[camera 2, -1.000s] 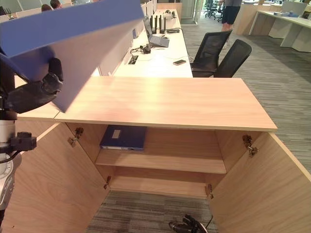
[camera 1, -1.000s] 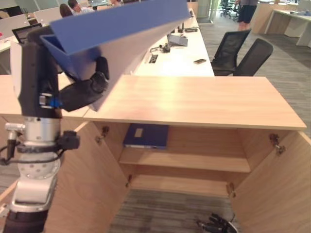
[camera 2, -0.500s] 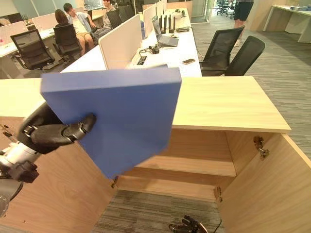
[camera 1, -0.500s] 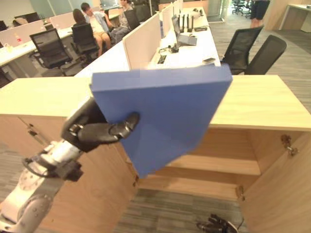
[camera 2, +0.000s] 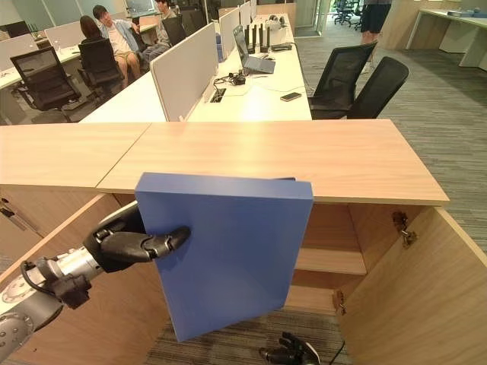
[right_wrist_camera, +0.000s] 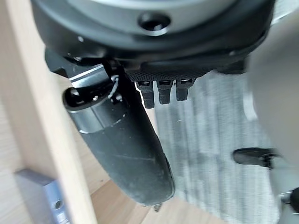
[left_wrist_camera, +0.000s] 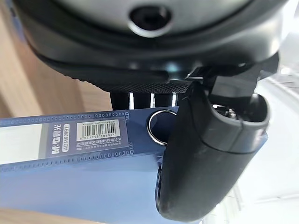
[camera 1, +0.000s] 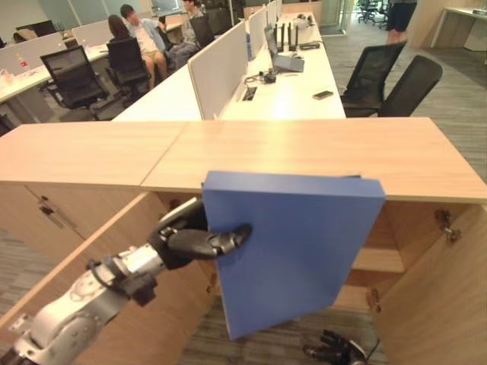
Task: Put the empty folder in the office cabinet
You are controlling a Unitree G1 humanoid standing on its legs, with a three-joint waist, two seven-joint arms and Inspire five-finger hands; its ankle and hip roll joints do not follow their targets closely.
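Folder [camera 1: 293,247], blue, was held in the air in front of the open cabinet [camera 2: 358,163], roughly upright and tilted, its broad cover facing the camera and hiding most of the cabinet's opening. Left hand [camera 1: 190,236] had hold of it at its left edge: thumb lay across the front cover, fingers curled out of sight behind. In the left wrist view the thumb [left_wrist_camera: 205,158] reached across the folder's spine [left_wrist_camera: 79,140] onto its broad cover, beside a metal finger ring [left_wrist_camera: 161,126] and a white label.

Folder's top edge stood level with the cabinet's wooden top, just in front of its lip. Lower corner hung down towards the carpeted floor [camera 2: 228,346]. Folder was not inside the cabinet.

Cabinet doors stood open on both sides: left door [camera 1: 114,251] behind the left arm, right door [camera 2: 415,296] swung out at the right. Part of a shelf [camera 2: 331,262] showed to the right of the folder, inside the cabinet.

Right hand [camera 1: 335,351] hung low near the floor, at the bottom edge of the head views. In its own wrist view its thumb [right_wrist_camera: 126,149] lay straight, the fingers were short stubs beside it, and it held nothing; looked relaxed.

Beyond the cabinet: a long white table [camera 2: 251,87] with a laptop [camera 2: 251,57] and a phone [camera 2: 290,96] on it, two black office chairs [camera 2: 358,76] to its right, and people seated [camera 2: 114,30] at desks to the far left.
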